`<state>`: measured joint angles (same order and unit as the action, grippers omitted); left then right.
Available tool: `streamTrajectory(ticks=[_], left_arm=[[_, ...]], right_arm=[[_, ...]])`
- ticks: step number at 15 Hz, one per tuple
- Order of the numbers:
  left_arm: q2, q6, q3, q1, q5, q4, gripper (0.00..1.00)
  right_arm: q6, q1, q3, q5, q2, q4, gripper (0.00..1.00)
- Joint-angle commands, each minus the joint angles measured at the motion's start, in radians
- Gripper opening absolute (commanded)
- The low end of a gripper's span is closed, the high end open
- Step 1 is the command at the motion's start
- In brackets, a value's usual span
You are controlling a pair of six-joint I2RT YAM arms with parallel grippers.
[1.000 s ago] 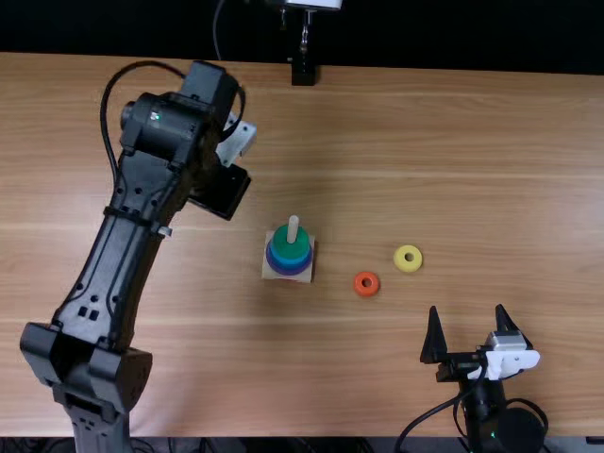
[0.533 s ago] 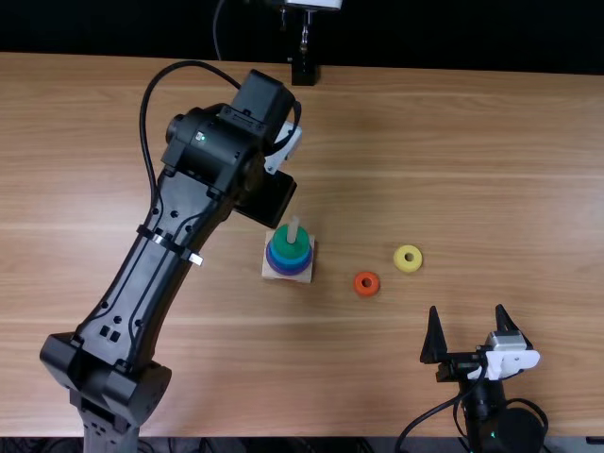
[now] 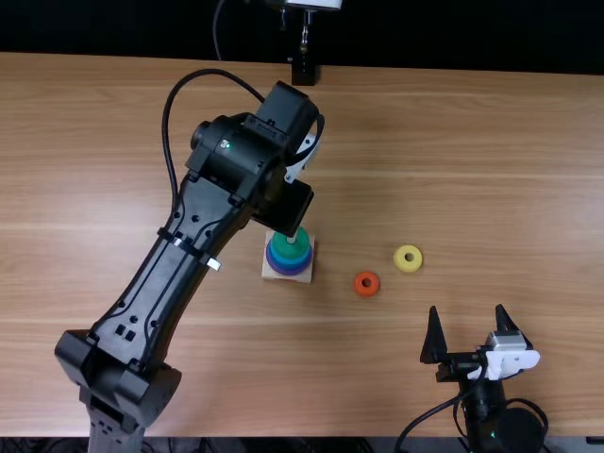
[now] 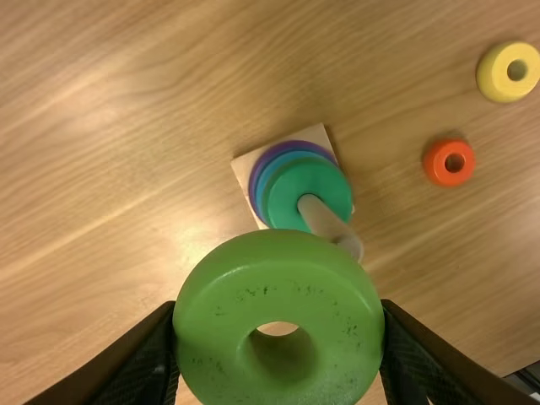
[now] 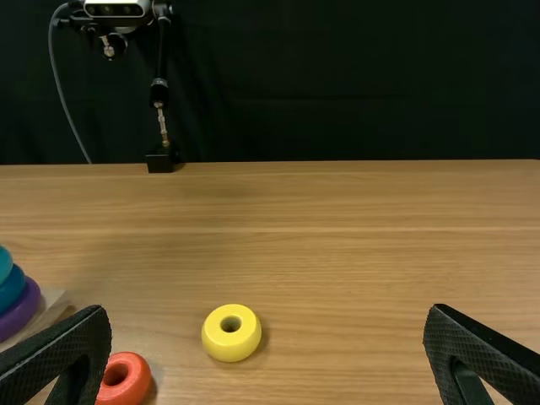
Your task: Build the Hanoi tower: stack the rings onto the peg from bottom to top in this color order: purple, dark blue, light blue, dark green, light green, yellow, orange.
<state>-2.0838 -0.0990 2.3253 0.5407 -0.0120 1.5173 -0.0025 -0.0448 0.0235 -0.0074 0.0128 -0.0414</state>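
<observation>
We see the light green ring raised near the peg, clamped by the left gripper. Right of the peg: orange ring, then yellow ring. Right gripper, well apart from the peg: wide open, empty.

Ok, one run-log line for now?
left tool: gripping light green ring, off peg; peg top: dark green ring; loose: yellow ring, orange ring; right tool: open

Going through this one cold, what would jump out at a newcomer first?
Probably the light green ring, looming large in the left wrist view, gripped by the jaws of the left gripper. Next, the cool-coloured stack around the peg, dark green on top. Then two bright loose rings on the table, orange and yellow, right of the stack in the top view.
</observation>
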Motion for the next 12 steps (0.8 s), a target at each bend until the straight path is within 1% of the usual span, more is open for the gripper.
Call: streamTrajectory(ticks=[1,4,9,12], left_arm=[[-0.027,-0.015,0.032,0.022,-0.010,0.001,0.00],[-0.050,-0.019,0.034,0.041,-0.010,-0.001,0.00],[-0.065,-0.019,0.032,0.047,-0.010,0.001,0.00],[-0.085,-0.021,0.029,0.062,-0.010,-0.001,0.00]], right_arm=[[-0.005,0.008,-0.010,-0.002,-0.013,0.003,1.00],[-0.005,0.008,-0.010,-0.002,-0.013,0.003,1.00],[-0.005,0.008,-0.010,-0.002,-0.013,0.003,1.00],[-0.005,0.010,-0.010,-0.002,-0.013,0.003,1.00]])
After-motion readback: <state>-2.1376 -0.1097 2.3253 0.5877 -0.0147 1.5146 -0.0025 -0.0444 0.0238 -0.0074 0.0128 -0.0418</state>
